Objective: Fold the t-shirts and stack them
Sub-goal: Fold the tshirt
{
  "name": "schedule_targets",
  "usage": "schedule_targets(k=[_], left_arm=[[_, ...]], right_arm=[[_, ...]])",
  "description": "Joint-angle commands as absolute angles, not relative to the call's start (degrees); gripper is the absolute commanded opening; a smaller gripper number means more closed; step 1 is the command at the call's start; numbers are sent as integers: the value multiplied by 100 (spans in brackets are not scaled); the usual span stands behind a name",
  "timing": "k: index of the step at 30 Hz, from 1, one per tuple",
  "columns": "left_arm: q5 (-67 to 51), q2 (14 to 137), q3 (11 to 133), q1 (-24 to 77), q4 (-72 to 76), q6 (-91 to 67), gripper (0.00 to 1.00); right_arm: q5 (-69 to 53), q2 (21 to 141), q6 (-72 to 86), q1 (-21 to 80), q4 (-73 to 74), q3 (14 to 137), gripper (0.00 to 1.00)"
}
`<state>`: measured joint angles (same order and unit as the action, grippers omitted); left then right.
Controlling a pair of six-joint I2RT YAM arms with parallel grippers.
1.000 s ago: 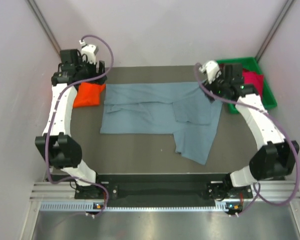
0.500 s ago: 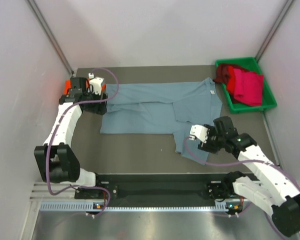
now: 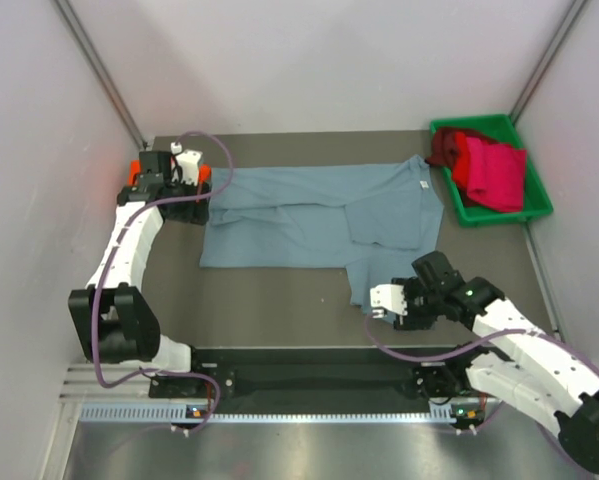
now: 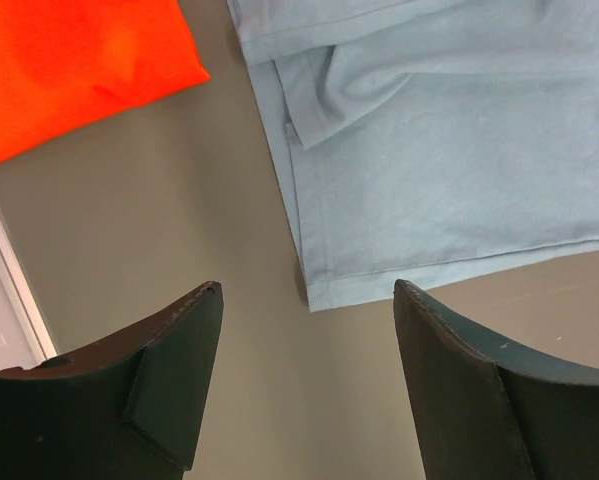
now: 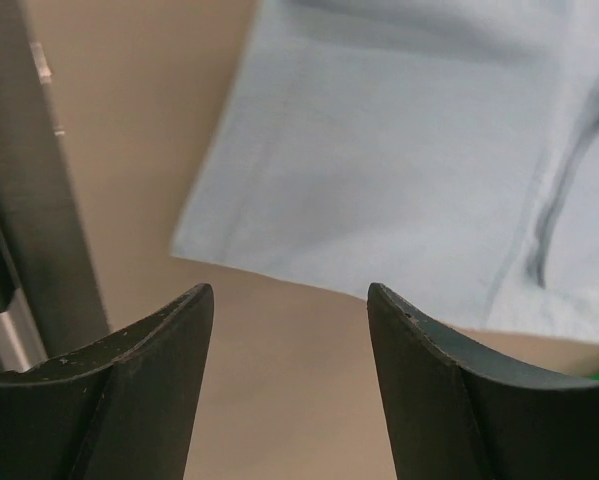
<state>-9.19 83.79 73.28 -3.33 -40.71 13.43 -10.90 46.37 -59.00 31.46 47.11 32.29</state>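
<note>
Edges of blue-grey t-shirt [image 3: 309, 215] meet open tabletop [image 3: 279, 300] nearside.

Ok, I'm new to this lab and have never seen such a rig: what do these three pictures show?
Two white robot arms are bolted at the near edge of a table, each ending in a two-finger gripper. The wide picture is from a camera above and behind them; the other two are from wrist cameras, so the dark shapes at the bottom are fingers. A large blue-grey t-shirt lies on the table, an orange t-shirt at the far left, crimson t-shirts in a green bin at the far right. The left gripper hovers at one corner of the blue-grey t-shirt, the right gripper at another. Both are open and hold nothing.
</note>
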Motion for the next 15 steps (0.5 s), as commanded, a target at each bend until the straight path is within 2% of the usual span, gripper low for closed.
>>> schedule_targets(k=[1, 6, 15], left_arm=[[-800, 8279, 7620, -369, -3955, 1266, 74], [-844, 8349, 7682, -378, -4025, 1195, 74], [-861, 8455, 7743, -387, -3982, 1020, 74]], right_arm=[[-1310, 5016, -6082, 3454, 4782, 3164, 63], [-1292, 5414, -6082, 3568, 4465, 3234, 61], [-1310, 5660, -6161, 3814, 4886, 3349, 61]])
